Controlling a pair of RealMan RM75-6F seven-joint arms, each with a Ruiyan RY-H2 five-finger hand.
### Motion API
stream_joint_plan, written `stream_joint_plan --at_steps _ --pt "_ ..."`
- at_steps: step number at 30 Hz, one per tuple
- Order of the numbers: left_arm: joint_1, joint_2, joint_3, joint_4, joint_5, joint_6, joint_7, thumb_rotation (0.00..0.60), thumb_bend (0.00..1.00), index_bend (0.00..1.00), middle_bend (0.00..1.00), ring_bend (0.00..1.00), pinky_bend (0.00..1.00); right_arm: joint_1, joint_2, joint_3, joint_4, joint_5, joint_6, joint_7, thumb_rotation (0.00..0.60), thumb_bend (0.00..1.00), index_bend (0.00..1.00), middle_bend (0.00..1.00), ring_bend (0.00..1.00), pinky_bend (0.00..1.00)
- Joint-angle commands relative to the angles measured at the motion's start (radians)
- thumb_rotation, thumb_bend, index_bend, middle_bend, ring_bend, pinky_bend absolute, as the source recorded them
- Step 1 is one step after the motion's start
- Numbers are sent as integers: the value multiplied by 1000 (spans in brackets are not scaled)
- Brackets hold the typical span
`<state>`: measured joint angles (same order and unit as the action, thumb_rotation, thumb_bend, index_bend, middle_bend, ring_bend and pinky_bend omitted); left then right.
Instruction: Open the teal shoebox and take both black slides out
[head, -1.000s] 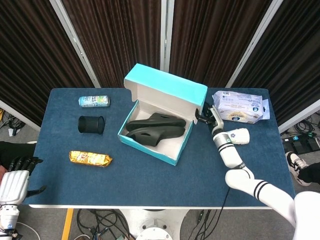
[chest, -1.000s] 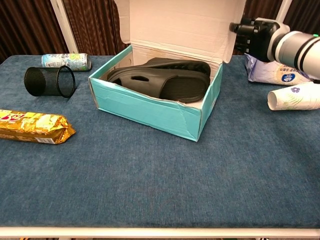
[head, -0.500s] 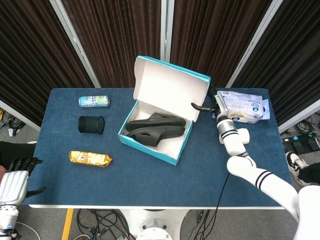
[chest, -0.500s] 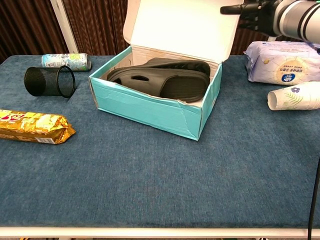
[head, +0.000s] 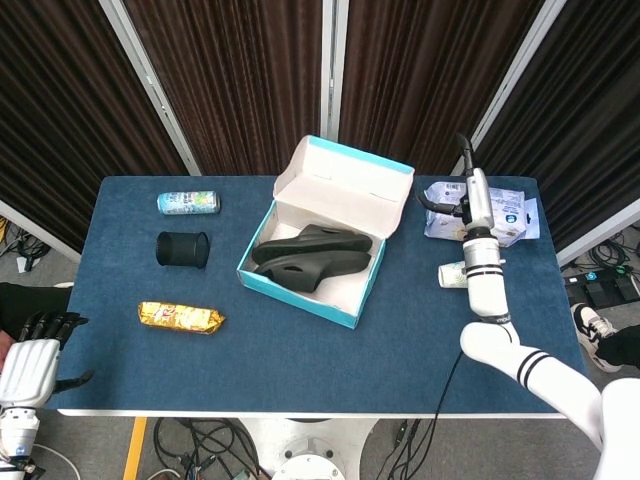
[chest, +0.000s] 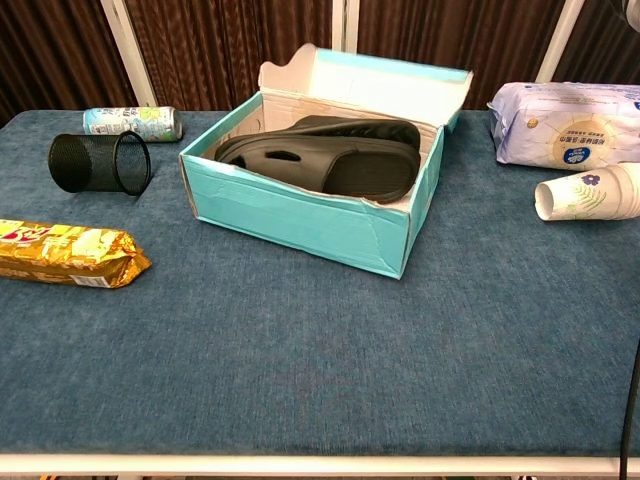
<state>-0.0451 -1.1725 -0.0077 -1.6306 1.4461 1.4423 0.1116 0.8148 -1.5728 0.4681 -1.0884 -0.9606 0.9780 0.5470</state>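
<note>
Shoebox (head: 322, 245) lid folded back; slides (chest: 325, 155) exposed inside. Opening judged done. Right hand (head: 455, 195) beside box, grip unclear. Left hand (head: 35, 350) idle, fingers apart. Next: slide to be grasped.

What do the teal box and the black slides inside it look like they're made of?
The shoebox looks like thin cardboard: teal outside, plain white inside, with creased, dented edges. The black slides look like moulded foam or rubber: matte, one-piece, with a ribbed sole showing.
</note>
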Motion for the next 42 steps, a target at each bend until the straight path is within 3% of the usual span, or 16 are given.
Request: stream_joint_plan --at_steps 1,7,14,20,28,32,37,42 --pt "1 0 0 0 1 2 -1 600 0 251 184 106 102 -31 95 -121 -118 -223 38 -66 600 47 0 0 0 0" --pt "4 -4 -2 9 4 14 -10 600 0 252 184 106 102 25 206 -221 -253 -432 -32 -197 600 37 8 83 0 0" --pt "2 -10 -7 27 20 28 -24 600 0 251 184 105 102 154 200 -261 -272 -459 -224 -440 600 12 49 117 0 0" --pt "1 -15 -13 44 28 39 -44 600 0 251 184 106 102 228 80 -259 -176 -381 -294 -666 600 0 50 98 0 0" --pt "6 -18 -18 62 20 47 -68 600 0 251 184 106 102 300 -84 -266 -2 -322 -327 -821 600 0 50 93 0 0" --pt "8 -16 -22 62 11 47 -74 600 0 252 184 106 102 317 -152 -259 71 -326 -304 -822 600 0 56 87 0 0" --pt "9 -18 -23 72 1 41 -85 600 0 252 184 106 102 330 -218 -272 160 -373 -266 -793 600 1 156 75 0 0" --pt "7 -25 -25 86 -3 34 -97 600 0 252 184 106 101 336 -265 -284 229 -422 -219 -747 600 13 196 74 0 0"
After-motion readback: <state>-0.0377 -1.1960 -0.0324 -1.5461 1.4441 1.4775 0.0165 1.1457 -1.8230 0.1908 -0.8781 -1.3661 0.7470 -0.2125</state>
